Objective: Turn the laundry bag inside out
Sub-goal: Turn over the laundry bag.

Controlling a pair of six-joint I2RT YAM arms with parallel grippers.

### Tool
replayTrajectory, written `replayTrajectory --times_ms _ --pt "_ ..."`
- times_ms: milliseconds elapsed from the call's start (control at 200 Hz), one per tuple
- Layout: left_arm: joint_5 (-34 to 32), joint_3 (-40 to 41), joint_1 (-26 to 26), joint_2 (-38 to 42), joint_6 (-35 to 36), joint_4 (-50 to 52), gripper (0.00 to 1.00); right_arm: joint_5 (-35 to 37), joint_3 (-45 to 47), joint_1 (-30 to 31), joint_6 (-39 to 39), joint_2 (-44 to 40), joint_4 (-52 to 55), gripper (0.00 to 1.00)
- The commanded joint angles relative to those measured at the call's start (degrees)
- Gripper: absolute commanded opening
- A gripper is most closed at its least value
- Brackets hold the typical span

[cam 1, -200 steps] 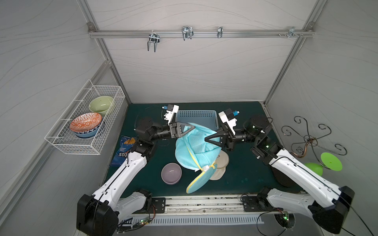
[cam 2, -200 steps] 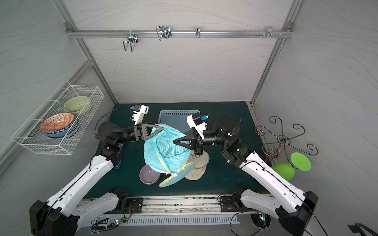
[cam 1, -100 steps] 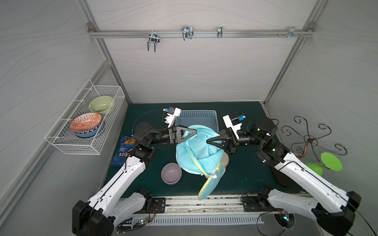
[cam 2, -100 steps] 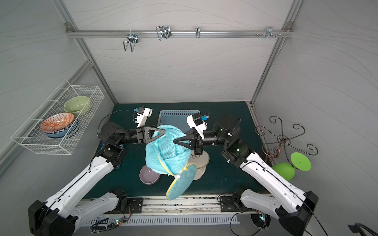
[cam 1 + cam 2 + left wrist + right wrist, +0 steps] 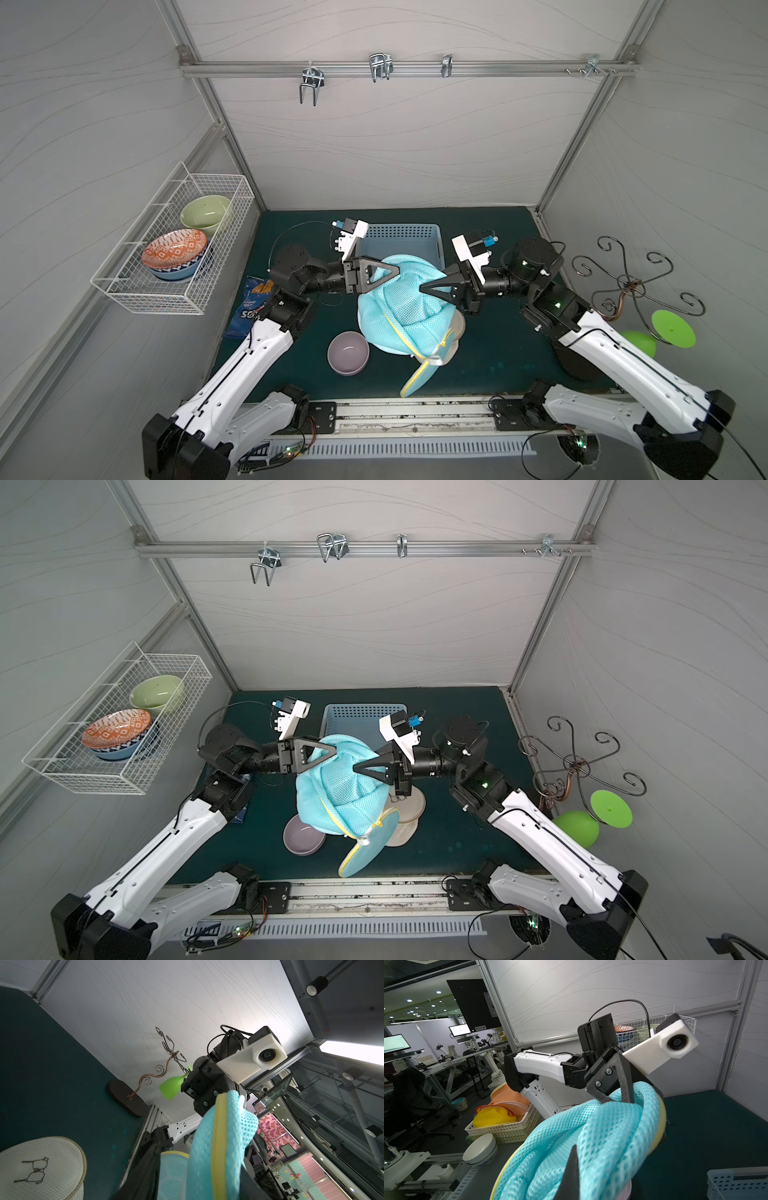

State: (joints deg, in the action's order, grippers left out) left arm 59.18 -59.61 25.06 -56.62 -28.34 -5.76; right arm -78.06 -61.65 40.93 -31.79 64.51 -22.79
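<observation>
- Two grippers are set against the turquoise laundry bag (image 5: 405, 313), which is held raised over the dark table (image 5: 498, 357), just in front of the blue basket (image 5: 401, 241).
- Left gripper (image 5: 392, 274): its fingers are spread wide, with mesh draped between them.
- Right gripper (image 5: 424, 287): it is clamped tight on the bag's mesh.
- The bag's yellow-edged flap is seen hanging toward the table's front edge.
</observation>
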Motion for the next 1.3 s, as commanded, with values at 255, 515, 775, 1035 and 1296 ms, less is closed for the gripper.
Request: replayTrajectory --times_ms 255,515,775,1035,1296 --pt "0.7 -12.8 7.5 -2.5 22.4 23.3 0.96 -1.5 -3.5 2.4 2.6 1.4 1.3 0.00" --pt "-3.2 -13.1 10.5 -1.2 25.0 28.4 0.65 -0.7 -5.1 1.8 2.1 1.9 2.0 0.00" --pt "-13.2 -13.1 10.6 2.3 20.3 27.3 0.00 8.0 -3.7 -2.1 6.9 -1.0 11.0 0.00" --pt "-26.7 -16.7 10.7 2.2 12.2 31.5 0.00 29.7 -5.9 -2.0 15.5 -2.6 29.3 0.58" --pt "-34.1 -19.1 11.1 2.1 8.8 35.2 0.00 67.0 -6.2 12.9 28.8 -5.0 35.5 0.86"
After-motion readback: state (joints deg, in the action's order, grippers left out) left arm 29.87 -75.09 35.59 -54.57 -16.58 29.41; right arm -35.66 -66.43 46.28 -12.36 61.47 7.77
